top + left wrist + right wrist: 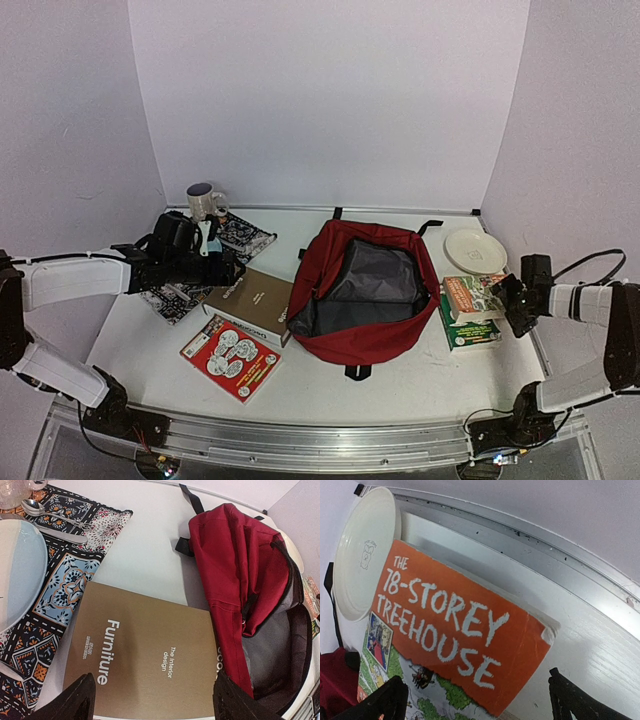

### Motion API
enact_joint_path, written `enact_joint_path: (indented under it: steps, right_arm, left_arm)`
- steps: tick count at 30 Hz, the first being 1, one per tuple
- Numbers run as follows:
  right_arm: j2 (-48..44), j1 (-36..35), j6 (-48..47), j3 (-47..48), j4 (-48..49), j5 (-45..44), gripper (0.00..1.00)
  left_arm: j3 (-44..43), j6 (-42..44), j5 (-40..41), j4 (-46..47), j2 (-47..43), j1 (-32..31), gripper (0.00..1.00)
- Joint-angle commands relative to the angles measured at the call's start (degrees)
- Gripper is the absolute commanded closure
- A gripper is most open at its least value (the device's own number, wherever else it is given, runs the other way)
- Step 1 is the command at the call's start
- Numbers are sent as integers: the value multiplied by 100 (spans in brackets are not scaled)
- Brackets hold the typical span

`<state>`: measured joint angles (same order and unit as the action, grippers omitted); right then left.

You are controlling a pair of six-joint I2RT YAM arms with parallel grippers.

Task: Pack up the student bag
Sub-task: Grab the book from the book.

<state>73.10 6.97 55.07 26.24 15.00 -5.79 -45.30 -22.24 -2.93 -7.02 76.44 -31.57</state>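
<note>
The dark red student bag point(362, 290) lies open in the middle of the table, its grey lining showing; it also shows in the left wrist view point(240, 575). A brown "Furniture" book point(250, 300) point(145, 650) lies left of it, touching its side. My left gripper point(228, 270) point(155, 702) is open, its fingers spread above the book's near edge. An orange and green "78-Storey Treehouse" book point(470, 310) point(455, 625) lies right of the bag. My right gripper point(512, 300) point(480, 700) is open, hovering over that book's right end.
A red picture book point(231, 357) lies at the front left. A patterned cloth point(200, 270) point(65, 580) carries a pale plate point(20, 570), a spoon point(45, 510) and a mug point(204, 203). A white plate point(474, 250) point(365, 550) sits at the back right near the table rim point(530, 540).
</note>
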Motion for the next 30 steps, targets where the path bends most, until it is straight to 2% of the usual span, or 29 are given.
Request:
enact_joint_path:
  steps: [1, 6, 8, 12, 18, 23, 30]
  right_arm:
    - [311, 77, 141, -116, 703, 455, 2]
    - [495, 81, 97, -317, 1490, 834, 3]
    - [584, 84, 62, -362, 1761, 1018, 7]
    - [539, 86, 26, -464, 2087, 1107, 24]
    - [3, 83, -306, -532, 2235, 1188, 44]
    - [-320, 83, -636, -504, 2263, 1489, 66]
    - [-849, 78, -926, -439, 2240, 1992, 90]
  left_arm:
    - [-23, 103, -115, 192, -103, 2, 18]
    - [-23, 85, -157, 205, -98, 2, 18]
    - [-21, 76, -181, 217, -93, 2, 18]
    - [-32, 56, -215, 231, -109, 4, 18]
    - [-5, 28, -275, 269, -145, 2, 18]
    - [-19, -14, -390, 323, -116, 0, 19]
    - [-64, -73, -552, 385, -166, 2, 19]
